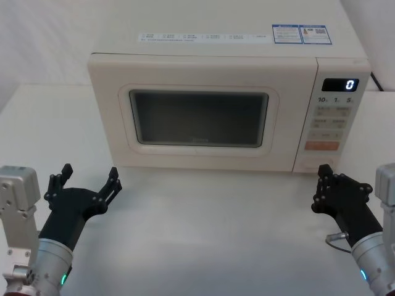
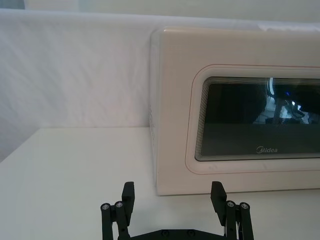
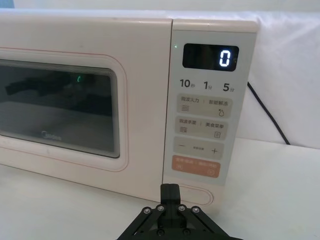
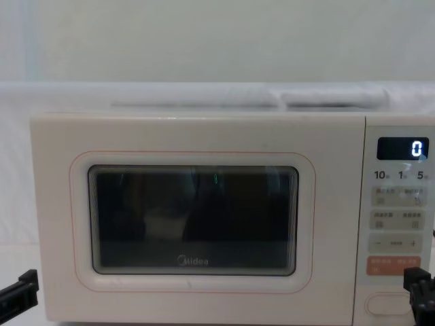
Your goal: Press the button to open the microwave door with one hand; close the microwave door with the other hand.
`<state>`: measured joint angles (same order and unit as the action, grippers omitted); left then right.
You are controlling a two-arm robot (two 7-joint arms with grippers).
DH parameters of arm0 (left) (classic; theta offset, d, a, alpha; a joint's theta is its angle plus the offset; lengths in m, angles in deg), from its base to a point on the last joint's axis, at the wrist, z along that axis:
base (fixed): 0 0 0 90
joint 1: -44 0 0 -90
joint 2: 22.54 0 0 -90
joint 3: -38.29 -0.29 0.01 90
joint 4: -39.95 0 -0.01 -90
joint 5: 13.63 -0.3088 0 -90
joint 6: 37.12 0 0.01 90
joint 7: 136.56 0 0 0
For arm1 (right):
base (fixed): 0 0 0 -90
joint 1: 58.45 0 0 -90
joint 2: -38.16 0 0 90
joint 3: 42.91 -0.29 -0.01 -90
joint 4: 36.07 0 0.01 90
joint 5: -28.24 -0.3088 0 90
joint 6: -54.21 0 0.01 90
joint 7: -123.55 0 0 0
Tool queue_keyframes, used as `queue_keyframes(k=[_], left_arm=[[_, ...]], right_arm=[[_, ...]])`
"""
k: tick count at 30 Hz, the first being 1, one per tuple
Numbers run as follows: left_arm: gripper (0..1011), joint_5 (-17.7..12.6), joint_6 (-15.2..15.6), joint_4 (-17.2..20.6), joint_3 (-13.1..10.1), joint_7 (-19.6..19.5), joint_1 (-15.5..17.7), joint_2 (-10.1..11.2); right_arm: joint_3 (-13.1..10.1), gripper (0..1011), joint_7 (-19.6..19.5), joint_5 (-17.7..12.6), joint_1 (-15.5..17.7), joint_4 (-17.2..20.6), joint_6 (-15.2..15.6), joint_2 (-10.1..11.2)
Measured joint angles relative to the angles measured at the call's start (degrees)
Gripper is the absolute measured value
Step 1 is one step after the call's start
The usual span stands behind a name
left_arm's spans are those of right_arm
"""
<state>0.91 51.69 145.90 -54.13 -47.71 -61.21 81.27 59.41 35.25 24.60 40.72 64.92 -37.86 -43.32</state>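
Two grippers sit in front of the microwave (image 1: 222, 108), and I see neither one touching it. The door (image 1: 200, 114) is flush with the body, closed, its dark window facing me. The button (image 3: 197, 193) lies at the foot of the control panel, right of the door and just under the orange key (image 3: 196, 167) — the display (image 1: 340, 84) above reads "0". My right gripper (image 1: 322, 183) hangs just before the button, fingers pressed together and holding nothing. My left gripper (image 1: 88, 179) waits off the microwave's front left corner — fingers (image 2: 128, 196) spread wide, empty, both above the white table (image 1: 216, 234).
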Motion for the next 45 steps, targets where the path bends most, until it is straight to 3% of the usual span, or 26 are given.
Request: queue_keyframes(k=[9,22,45], left_arm=[[1001,0.0,0.0,0.0,0.0,0.0,0.0,0.0],[1001,0.0,0.0,0.0,0.0,0.0,0.0,0.0],[1001,0.0,0.0,0.0,0.0,0.0,0.0,0.0]], right_arm=[[-1.6,0,1.6,0.1,-2.1,-2.1,3.8,-1.4],[-2.2,0,3.0,2.2,-5.4,-5.3,7.2,-2.9],[-3.5,0,3.4,3.8,-9.8,-10.8,9.3,-4.4]])
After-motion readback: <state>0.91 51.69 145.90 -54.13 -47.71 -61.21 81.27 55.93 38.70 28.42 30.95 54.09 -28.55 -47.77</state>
